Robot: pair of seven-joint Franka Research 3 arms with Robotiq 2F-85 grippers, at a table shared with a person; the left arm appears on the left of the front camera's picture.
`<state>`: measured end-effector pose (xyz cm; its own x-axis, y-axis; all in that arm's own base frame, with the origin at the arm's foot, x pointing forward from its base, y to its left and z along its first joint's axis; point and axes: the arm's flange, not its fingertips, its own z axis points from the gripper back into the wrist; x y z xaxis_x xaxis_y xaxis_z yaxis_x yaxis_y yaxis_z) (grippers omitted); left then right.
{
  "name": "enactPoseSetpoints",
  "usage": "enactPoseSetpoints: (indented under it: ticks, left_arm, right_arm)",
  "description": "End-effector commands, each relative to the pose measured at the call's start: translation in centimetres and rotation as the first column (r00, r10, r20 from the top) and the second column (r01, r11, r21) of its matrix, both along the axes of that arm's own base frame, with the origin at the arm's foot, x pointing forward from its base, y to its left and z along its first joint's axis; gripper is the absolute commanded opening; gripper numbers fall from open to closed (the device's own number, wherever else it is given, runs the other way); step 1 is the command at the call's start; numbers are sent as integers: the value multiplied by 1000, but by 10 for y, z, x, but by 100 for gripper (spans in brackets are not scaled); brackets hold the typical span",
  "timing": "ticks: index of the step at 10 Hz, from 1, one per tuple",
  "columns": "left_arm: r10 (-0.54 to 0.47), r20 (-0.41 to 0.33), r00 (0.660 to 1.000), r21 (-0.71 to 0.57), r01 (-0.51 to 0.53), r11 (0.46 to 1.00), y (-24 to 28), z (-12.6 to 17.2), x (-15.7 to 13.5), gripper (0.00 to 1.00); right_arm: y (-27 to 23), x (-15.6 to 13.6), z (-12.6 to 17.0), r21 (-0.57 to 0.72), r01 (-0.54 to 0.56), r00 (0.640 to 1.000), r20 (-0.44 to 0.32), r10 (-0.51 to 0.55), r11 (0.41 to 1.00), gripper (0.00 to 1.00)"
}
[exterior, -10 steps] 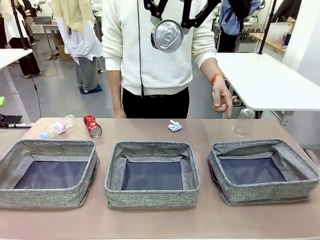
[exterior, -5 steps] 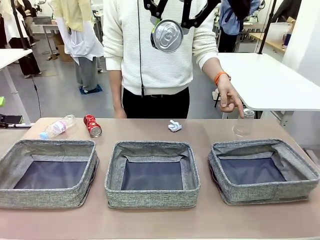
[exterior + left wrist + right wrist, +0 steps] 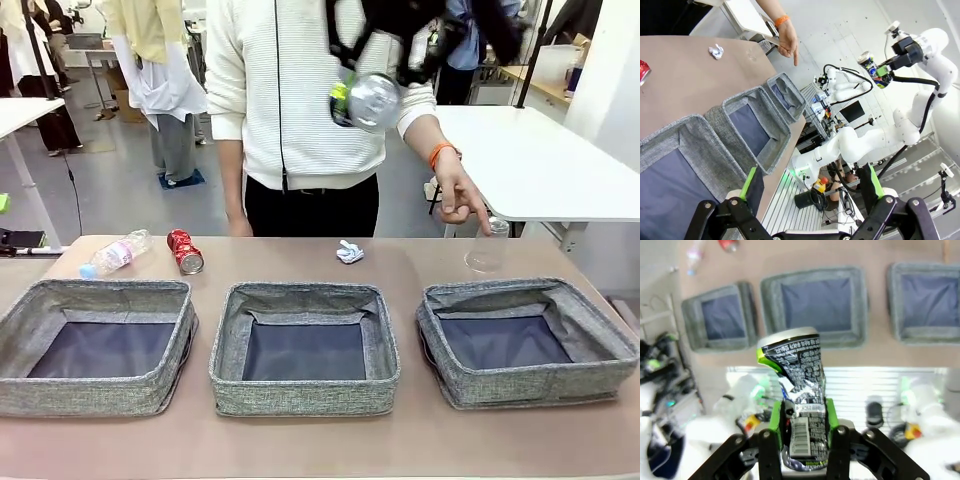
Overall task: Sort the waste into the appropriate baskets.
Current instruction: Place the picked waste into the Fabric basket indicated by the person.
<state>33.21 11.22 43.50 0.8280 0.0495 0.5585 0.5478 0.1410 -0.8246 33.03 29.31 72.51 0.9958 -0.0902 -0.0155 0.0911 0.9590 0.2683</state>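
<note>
Front view: crushed can [image 3: 373,100] farther right

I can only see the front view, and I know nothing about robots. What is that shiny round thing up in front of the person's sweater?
Observer: It's the end of a crushed dark can. The right wrist view shows its dented side, black with white print, squeezed in the right pincer.
Operator: Is there a second arm?
Observer: Yes. In the left wrist view, the left pincer stands wide open with nothing in it.
Operator: Where is it?
Observer: It's close to the left basket, looking along the row of three toward the person's hand.
</note>
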Motion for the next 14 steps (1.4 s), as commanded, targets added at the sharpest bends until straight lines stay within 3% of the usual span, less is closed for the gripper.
enactPoseSetpoints:
  ticks: [1, 5, 8, 12, 14]
  left_arm:
    - [-6, 20, 1000, -11, 6, 1000, 0, 2, 0, 100]
    - [-6, 20, 1000, -11, 6, 1000, 0, 2, 0, 100]
    - [-6, 20, 1000, -11, 6, 1000, 0, 2, 0, 100]
    - [-6, 20, 1000, -11, 6, 1000, 0, 2, 0, 100]
    - [-6, 20, 1000, -11, 6, 1000, 0, 2, 0, 100]
  right_arm:
    - [-65, -15, -35, 53, 27, 1000, 11, -28, 998, 39]
    - [-162, 1, -124, 36, 228, 974, 13, -228, 973, 39]
    - [-196, 17, -195, -59, 429, 900, -51, -432, 901, 39]
    - [-213, 16, -230, -192, 522, 835, -82, -544, 831, 39]
    - [-213, 18, -234, -207, 536, 823, -91, -561, 819, 39]
